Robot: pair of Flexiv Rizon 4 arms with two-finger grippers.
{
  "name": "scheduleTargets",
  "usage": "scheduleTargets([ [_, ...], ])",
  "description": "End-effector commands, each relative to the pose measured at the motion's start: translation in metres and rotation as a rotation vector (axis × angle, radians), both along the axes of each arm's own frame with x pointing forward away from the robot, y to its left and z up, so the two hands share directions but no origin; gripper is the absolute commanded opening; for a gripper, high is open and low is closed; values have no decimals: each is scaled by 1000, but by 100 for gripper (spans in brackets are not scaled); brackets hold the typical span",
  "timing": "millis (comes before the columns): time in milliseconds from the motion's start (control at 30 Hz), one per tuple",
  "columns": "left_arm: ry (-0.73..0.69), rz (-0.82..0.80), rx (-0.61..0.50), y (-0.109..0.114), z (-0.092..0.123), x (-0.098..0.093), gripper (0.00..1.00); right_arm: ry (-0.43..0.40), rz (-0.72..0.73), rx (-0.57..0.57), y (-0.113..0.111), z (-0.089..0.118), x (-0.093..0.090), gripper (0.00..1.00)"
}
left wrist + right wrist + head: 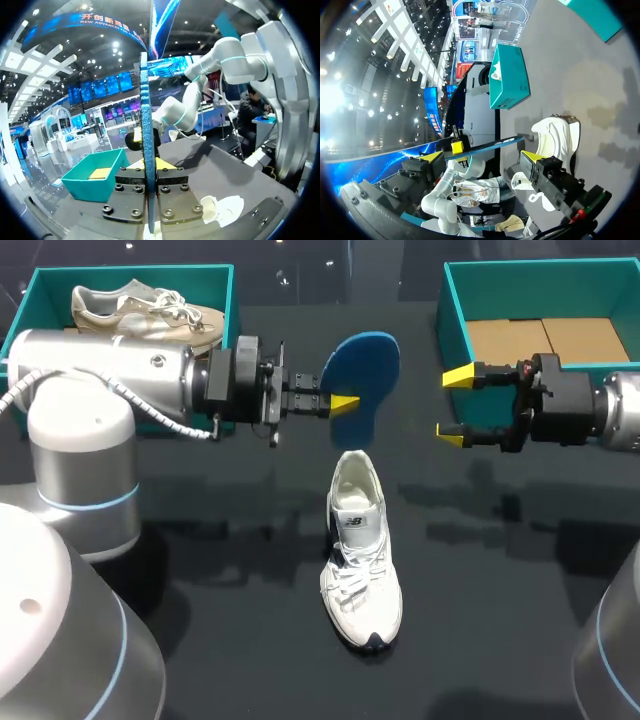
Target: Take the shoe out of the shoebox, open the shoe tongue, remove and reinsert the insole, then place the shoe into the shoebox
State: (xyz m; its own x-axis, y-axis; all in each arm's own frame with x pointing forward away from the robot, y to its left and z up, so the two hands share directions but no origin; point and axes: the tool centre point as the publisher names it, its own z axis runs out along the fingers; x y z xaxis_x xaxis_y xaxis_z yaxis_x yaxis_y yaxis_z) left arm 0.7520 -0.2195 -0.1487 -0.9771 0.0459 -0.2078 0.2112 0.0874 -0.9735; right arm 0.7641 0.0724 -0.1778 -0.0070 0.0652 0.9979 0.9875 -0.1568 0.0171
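The left gripper (pixel 343 402) pinched the insole (pixel 366 362), likely light and floppy, best held near its heel. The right gripper (pixel 456 406), at its 3 o'clock, stood open.

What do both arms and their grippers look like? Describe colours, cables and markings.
Left arm: thick silver-grey cylinders, a thin blue ring at a joint, and a pale ribbed cable looping alongside. Left gripper: black blocky body, bolted plates, yellow tips. Right arm: the same silver. Right gripper: black, with two yellow wedge tips and a small red detail.
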Motion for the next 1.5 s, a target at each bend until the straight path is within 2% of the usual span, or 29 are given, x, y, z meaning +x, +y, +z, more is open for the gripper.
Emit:
scheduleTargets([
  [33,470,28,26,-3,6,5,0,2,-1,-5,0,1,-2,100],
  [267,497,28,44,-4,3,5,0,2,-1,-5,0,1,-2,100],
  [567,982,67,33,-4,-6,11,0,2,-1,-5,0,1,-2,100],
  [767,1148,100,16,-3,-7,15,0,2,-1,-5,0,1,-2,100],
  [1133,1312,162,12,-5,-21,16,0,2,-1,-5,0,1,-2,100],
  [1500,1459,134,5,-9,-39,17,0,2,-1,-5,0,1,-2,100],
])
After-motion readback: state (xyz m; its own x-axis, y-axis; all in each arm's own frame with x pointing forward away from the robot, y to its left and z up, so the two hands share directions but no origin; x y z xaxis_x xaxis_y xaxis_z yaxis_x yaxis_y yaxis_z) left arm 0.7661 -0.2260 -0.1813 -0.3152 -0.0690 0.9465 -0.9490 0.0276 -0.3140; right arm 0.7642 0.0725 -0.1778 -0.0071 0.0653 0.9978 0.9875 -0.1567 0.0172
